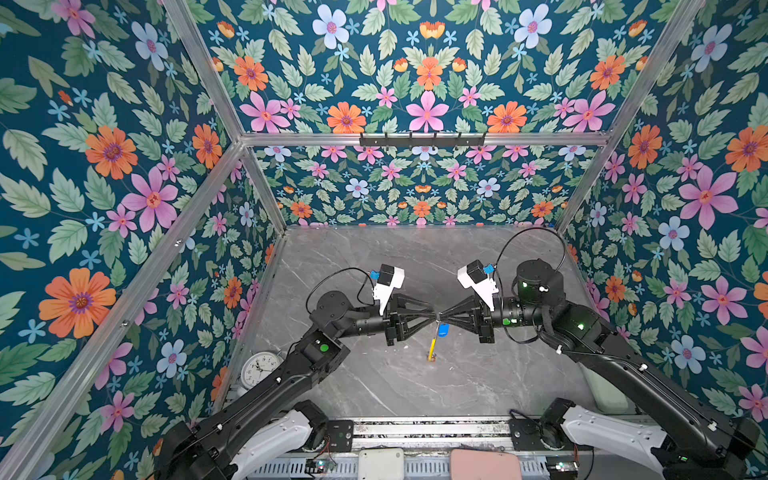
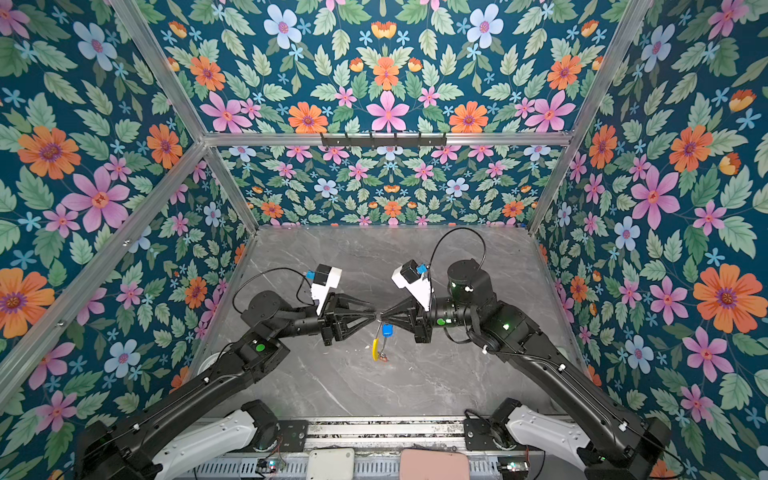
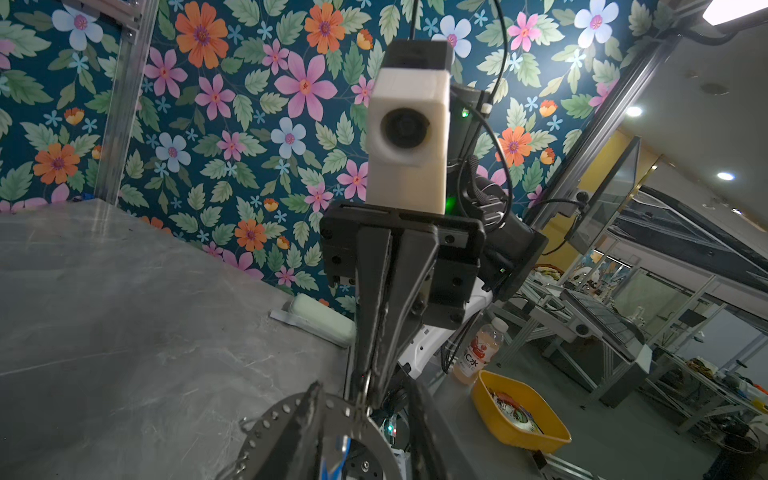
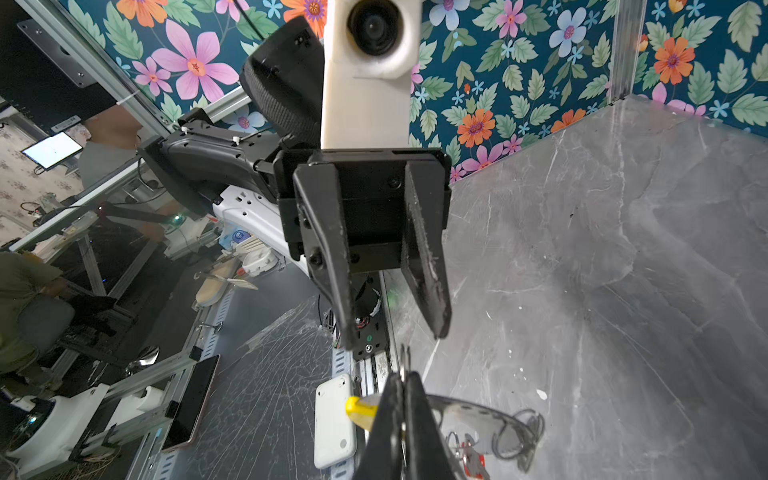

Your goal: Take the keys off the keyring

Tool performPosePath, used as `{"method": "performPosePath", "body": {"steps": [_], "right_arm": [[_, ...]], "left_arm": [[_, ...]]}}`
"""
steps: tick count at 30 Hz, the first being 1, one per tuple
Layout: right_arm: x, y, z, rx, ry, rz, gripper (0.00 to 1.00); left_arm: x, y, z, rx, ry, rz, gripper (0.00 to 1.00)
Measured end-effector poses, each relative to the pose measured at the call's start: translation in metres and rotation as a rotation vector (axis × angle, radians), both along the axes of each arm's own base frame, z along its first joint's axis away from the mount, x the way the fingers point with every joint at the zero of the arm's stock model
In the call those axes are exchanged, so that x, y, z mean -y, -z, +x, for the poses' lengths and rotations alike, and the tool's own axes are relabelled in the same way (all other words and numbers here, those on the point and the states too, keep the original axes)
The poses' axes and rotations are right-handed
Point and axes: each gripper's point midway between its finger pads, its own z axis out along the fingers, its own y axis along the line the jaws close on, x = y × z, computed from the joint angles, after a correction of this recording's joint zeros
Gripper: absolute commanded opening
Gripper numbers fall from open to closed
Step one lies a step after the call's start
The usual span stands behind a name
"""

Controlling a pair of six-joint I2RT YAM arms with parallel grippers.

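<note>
Found both arms stretched in over the middle of the grey marble table (image 1: 374,386), gripper tips nose to nose above it in both top views
Saw right gripper (image 3: 365,386) clamped tight on the rim of the keyring (image 3: 351,417), jaws pressed together with the thin metal edge pinched between
Saw left gripper (image 4: 395,334) with jaws parted and gripping nothing in the right wrist view; in the left wrist view caught the ring's perforated band running across that gap, couldn't tell about contact with either side
Found keyring hanging down from the right grip, edge-on to both top views, yellow sleeve (image 2: 375,348) on the lower arc, well above the table
Spotted both keys on the ring: blue-tag key (image 1: 443,331) dangling just under the meeting tips, red-orange-tag key (image 4: 473,459) down near the ring's lowest end
Noted white clock (image 1: 259,368) at the table's left edge, partly hidden behind left arm, well apart from the ring
</note>
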Motion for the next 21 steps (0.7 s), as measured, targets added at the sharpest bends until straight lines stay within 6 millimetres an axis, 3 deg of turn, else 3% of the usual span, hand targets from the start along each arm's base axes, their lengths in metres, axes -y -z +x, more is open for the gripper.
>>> {"method": "performPosePath", "body": {"steps": [5, 11, 21], "right_arm": [[0.000, 0.001, -0.001, -0.014, -0.011, -0.013, 0.00], [-0.001, 0.004, -0.001, -0.027, -0.010, -0.030, 0.00], [0.000, 0.009, 0.004, -0.022, 0.008, -0.053, 0.00]], "left_arm": [[0.004, 0.011, 0.003, -0.029, 0.010, 0.070, 0.27], [0.006, 0.013, 0.002, -0.036, 0.026, 0.095, 0.22], [0.008, 0.015, -0.001, -0.041, 0.056, 0.110, 0.05]]}}
